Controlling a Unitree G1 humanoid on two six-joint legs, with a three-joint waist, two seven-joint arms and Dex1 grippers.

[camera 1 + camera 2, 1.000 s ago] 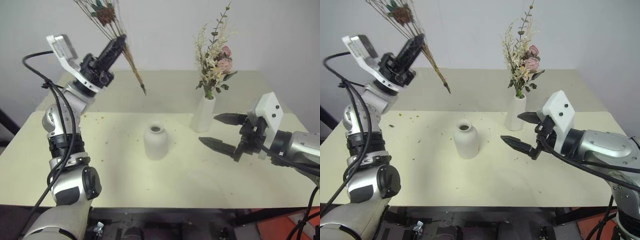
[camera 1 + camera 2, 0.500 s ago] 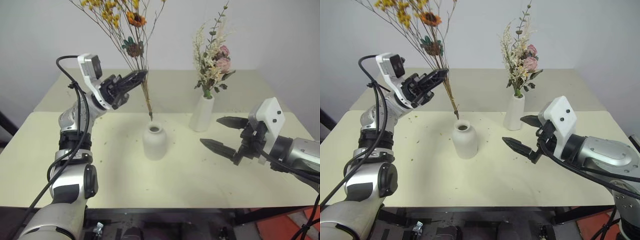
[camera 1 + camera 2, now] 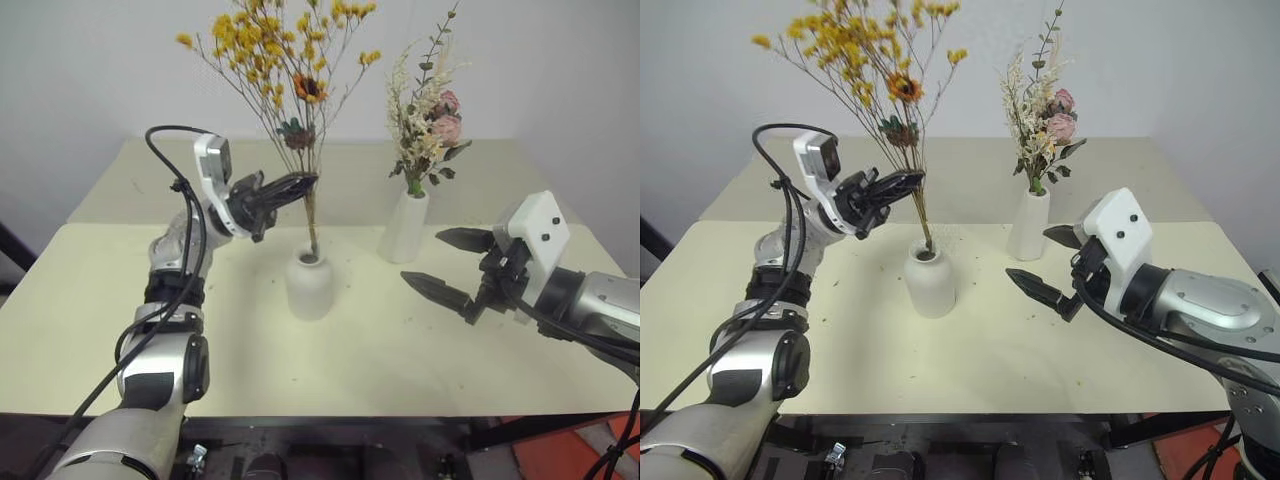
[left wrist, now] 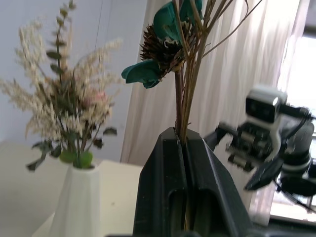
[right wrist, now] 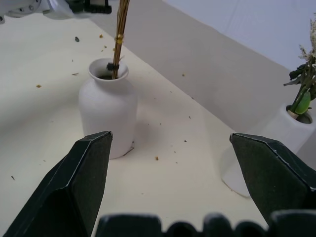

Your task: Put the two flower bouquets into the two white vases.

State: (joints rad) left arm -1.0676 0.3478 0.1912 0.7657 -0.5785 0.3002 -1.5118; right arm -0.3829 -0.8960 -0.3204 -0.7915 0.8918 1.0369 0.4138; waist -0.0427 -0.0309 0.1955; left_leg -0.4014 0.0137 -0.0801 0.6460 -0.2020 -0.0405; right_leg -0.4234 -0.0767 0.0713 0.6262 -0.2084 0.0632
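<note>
Behind the pale yellow bench [image 3: 400, 360] stands a plain white wall, and small dry crumbs lie scattered on the bench top. Near the middle of the bench sits the short round vase [image 3: 310, 285] with a narrow neck. The yellow bouquet [image 3: 280, 50], a dried bunch of tiny yellow-orange blossoms on thin brown stems, stands almost upright above it, and the ends of its stems are inside the mouth of this vase; in the right wrist view the stems [image 5: 118, 34] go down into the opening. The left claw [image 3: 300, 183] is clamped on these stems a little above the vase neck, its two black fingers pressed together around them, as the left wrist view shows closely [image 4: 185, 148].

To the right of the round vase and a bit farther back stands the tall slim vase [image 3: 408, 228]. It holds the second bouquet [image 3: 428, 110] of cream, pink and green sprigs, which stands upright in it. The two vases are apart from each other.

The right claw [image 3: 450, 265] hangs over the right part of the bench, its fingers wide apart and holding nothing, pointing toward the vases.
</note>
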